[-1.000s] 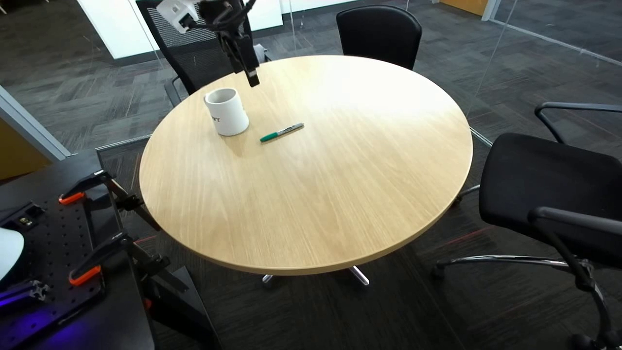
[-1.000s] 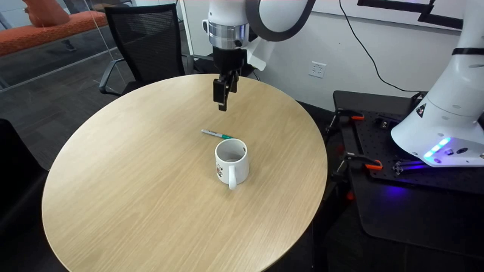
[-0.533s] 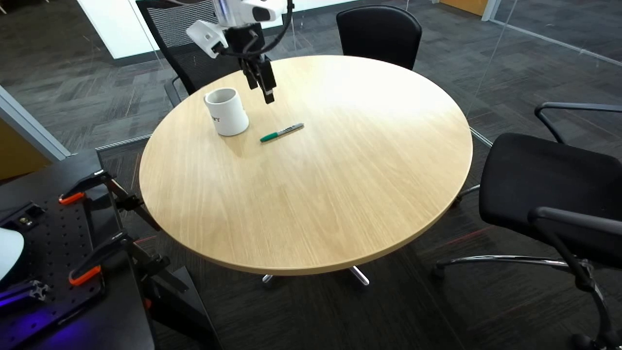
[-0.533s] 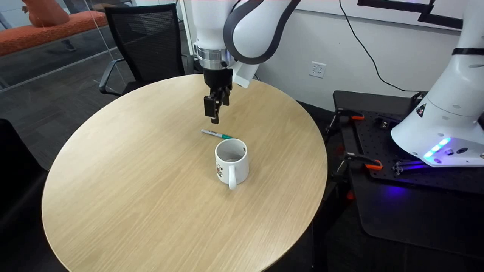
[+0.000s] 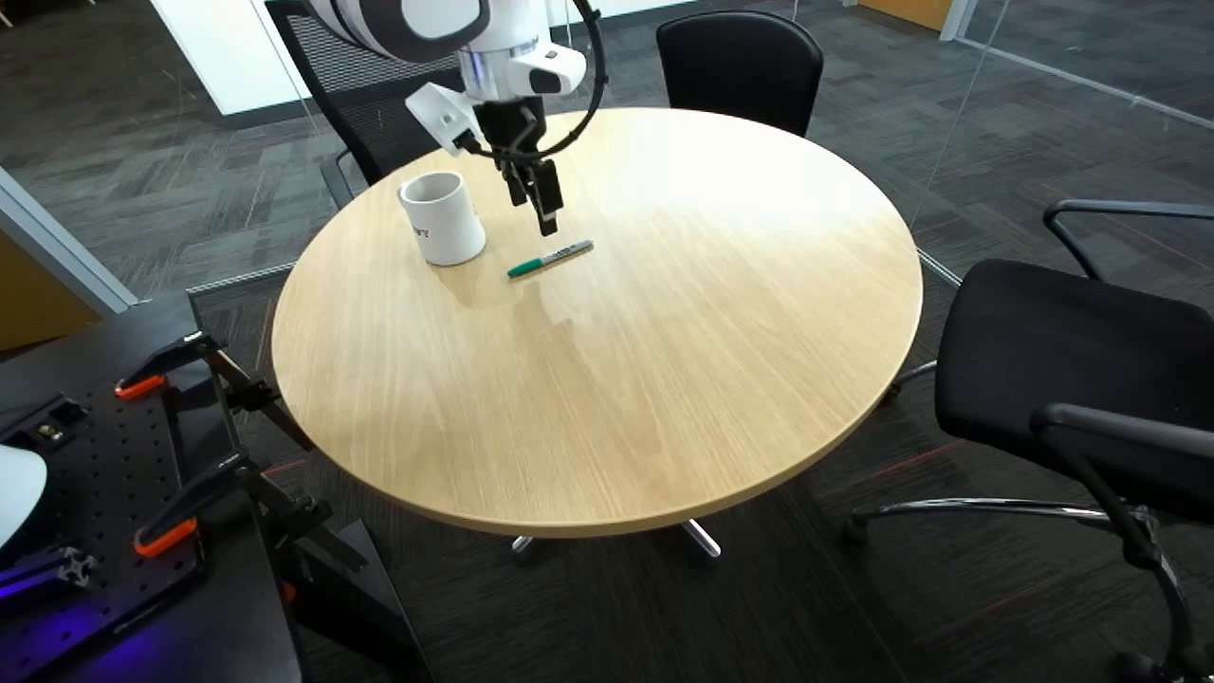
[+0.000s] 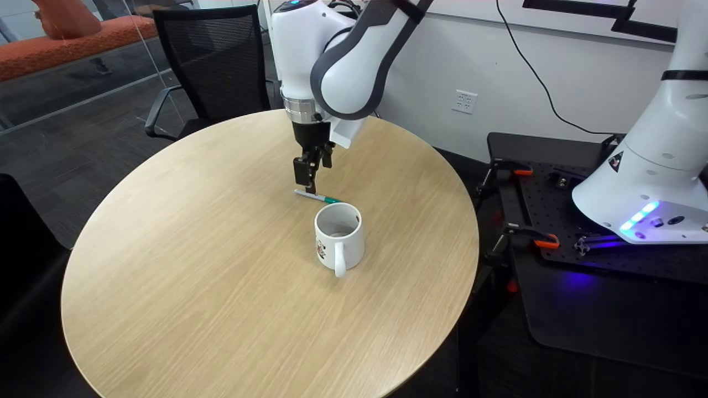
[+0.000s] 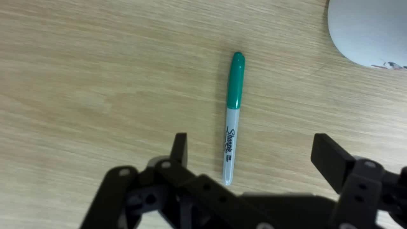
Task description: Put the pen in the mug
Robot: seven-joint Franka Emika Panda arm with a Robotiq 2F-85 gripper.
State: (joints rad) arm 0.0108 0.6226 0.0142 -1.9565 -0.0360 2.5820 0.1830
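Note:
The pen (image 5: 550, 259) is a marker with a green cap and a grey barrel. It lies flat on the table in both exterior views (image 6: 322, 197), and lengthwise in the wrist view (image 7: 233, 124). The white mug (image 5: 448, 228) stands upright beside the pen's cap end, also in an exterior view (image 6: 354, 243), and partly in the wrist view's upper right corner (image 7: 369, 31). My gripper (image 7: 250, 143) is open and empty above the pen. In the wrist view the barrel shows between the two fingers, nearer the left one. The fingertips (image 5: 536, 214) seem a little above the table.
The round wooden table (image 5: 645, 398) bears the pen and mug. Black chairs (image 5: 740, 71) stand around it, one more (image 6: 213, 61) by the table's far edge. A dark side table with orange-tipped clamps (image 6: 545, 241) carries the robot base (image 6: 647, 193).
My gripper has come down from above the table's far part to over the pen. The pen and mug have not moved.

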